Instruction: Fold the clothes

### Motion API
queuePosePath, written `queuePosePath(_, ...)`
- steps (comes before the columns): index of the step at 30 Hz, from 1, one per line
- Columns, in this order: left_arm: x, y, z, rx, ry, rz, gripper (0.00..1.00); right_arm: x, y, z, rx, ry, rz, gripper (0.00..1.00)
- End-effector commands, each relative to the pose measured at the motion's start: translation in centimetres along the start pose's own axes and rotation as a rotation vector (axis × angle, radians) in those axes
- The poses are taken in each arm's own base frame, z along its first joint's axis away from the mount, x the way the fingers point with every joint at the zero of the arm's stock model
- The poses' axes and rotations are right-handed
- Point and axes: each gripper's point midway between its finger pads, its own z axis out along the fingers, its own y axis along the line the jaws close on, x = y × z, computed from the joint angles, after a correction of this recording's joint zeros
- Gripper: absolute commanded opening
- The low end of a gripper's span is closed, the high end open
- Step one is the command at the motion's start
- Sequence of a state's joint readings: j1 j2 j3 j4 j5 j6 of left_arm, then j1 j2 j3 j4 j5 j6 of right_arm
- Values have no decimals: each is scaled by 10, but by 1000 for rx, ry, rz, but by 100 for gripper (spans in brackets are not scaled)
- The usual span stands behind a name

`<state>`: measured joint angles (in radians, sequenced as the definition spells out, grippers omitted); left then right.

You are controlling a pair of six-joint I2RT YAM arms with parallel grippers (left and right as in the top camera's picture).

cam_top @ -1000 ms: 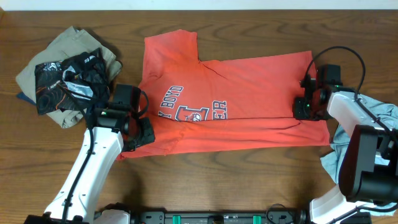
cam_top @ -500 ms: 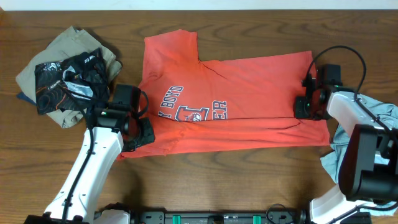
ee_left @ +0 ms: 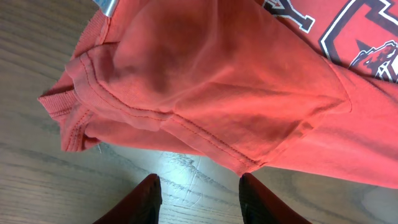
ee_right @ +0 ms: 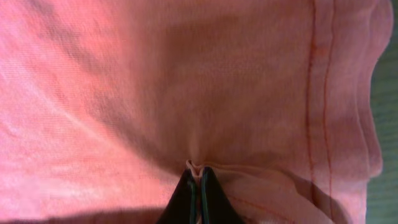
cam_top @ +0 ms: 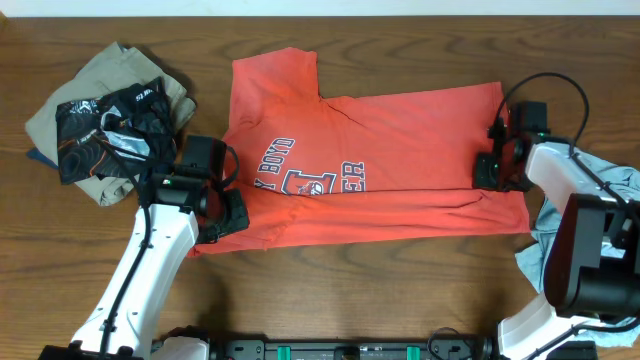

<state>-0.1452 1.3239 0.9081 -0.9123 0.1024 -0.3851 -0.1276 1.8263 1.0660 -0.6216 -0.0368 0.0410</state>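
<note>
- The coral-red T-shirt (cam_top: 370, 160) lies spread sideways across the middle of the counter (cam_top: 400, 300), chest lettering (cam_top: 305, 180) facing up. Its collar end is toward my left arm and its hem (cam_top: 510, 150) toward my right.
- My right end effector (ee_right: 199, 190) is clamped tight, with a small ridge of the shirt's fabric pinched between its tips, just inside the hem.
- My left end effector (ee_left: 202, 199) stands partly parted and holds nothing. Its fingers (ee_left: 149, 196) hang over bare wood just beside the near sleeve (ee_left: 81, 118), which is bunched and rumpled.
- The far sleeve (cam_top: 275, 75) sticks out flat toward the back of the counter, not yet folded in.
- Progress, as I judge it: early. The shirt is laid out and one grip is made, and the near side is already folded in over the chest print.
- Left to do: secure the sleeve end, fold in the far side, then fold hem to collar.
- The khaki and black patterned garments (cam_top: 105, 125) sit piled at the far left, well apart. A pale grey-blue garment (cam_top: 540, 245) lies under my right arm.
</note>
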Motion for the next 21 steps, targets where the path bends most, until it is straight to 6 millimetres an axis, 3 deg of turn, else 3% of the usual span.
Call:
queuePosePath(1,-4,-4,-5,11,-16,10,43,-19,-16,-16,36,-36,47,1)
queuePosePath(5,-4,-4,-5,12,-17,10,43,-23,-24,-26,43,-42,66,1)
queuePosePath(21,-4,-4,-5,11,-17,10,43,-8,-36,-27,98,19,78,4)
